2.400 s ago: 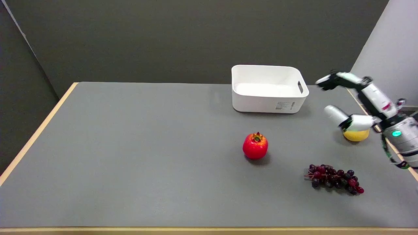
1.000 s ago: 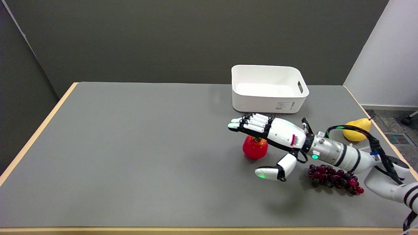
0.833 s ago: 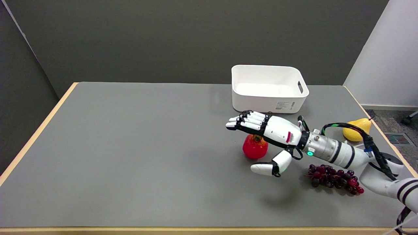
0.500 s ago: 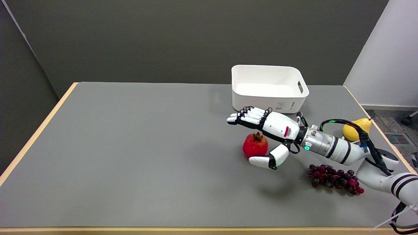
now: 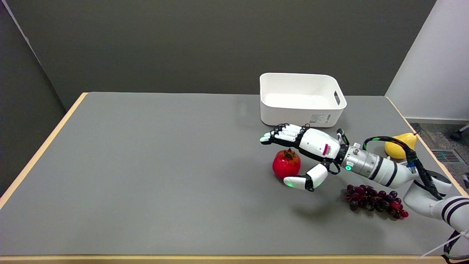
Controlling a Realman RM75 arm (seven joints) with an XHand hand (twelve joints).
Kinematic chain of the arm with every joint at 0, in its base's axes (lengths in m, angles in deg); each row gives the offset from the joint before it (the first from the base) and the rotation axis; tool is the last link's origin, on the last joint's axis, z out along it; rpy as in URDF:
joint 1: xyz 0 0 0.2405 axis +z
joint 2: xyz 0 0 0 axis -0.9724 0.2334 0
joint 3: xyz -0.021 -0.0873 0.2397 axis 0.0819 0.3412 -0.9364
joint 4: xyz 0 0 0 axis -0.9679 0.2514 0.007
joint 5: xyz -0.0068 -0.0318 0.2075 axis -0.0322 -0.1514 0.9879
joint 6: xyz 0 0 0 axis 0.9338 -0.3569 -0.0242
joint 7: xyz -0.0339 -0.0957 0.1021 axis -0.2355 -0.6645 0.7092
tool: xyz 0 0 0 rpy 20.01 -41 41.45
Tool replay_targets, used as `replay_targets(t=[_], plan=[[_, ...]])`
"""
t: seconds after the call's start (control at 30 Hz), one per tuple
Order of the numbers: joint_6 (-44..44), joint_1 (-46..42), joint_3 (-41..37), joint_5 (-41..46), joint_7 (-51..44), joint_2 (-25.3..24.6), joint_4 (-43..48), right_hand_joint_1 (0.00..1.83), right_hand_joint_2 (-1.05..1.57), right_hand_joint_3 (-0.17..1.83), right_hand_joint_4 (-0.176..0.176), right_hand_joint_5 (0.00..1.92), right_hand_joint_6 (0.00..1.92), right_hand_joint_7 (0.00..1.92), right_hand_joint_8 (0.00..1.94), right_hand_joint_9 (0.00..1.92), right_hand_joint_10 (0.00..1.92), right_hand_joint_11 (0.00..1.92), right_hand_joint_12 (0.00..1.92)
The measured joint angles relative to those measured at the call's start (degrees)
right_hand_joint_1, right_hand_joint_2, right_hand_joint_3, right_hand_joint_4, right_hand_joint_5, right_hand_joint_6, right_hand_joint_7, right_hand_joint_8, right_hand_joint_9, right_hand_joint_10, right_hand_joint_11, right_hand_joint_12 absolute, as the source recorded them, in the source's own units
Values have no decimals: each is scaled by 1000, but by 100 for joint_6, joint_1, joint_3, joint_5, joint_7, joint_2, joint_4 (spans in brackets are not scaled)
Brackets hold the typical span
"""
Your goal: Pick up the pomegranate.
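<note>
Robot hand: the right robot hand (image 5: 310, 152) reaches in from the right, spread wide and holding nothing. Its fingers (image 5: 282, 132) extend leftward on the far side of the fruit, and the thumb (image 5: 298, 182) lies low on the near-right side.
Reason for posture: judged a pre-grasp bracket, with fingers and thumb set on opposite sides so that closing would trap the fruit between them.
Contact: none that can be confirmed. The thumb tip sits just beside the fruit's near-right edge; whether it touches cannot be told.
Pomegranate: the pomegranate (image 5: 286, 164) stands upright on the desk (image 5: 154, 172), crown up, right of centre, inside the gap between fingers and thumb and just left of the palm.
Task stage: approach complete in my judgement, grasp not yet made, fruit not lifted.
Next requirement: the fingers appear to sit higher than the fruit, so lowering before closing seems needed.
Risk: a round, smooth body may roll leftward if one side presses first.
Surroundings: grapes (image 5: 373, 200) lie near the forearm on the near right; a pear (image 5: 397, 145) sits by the right edge; a white bin (image 5: 301, 99) stands further back, well apart from the fruit.
</note>
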Motion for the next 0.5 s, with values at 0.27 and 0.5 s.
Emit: replay_targets(t=[0.27, 0.5], plan=[[-42, -23, -24, 16, -3, 4, -159, 323, 527, 865, 68, 197, 397, 269, 303, 165, 653, 153, 1314], [-41, -25, -31, 18, -15, 6, -253, 329, 530, 867, 70, 202, 403, 274, 305, 171, 657, 158, 1316]])
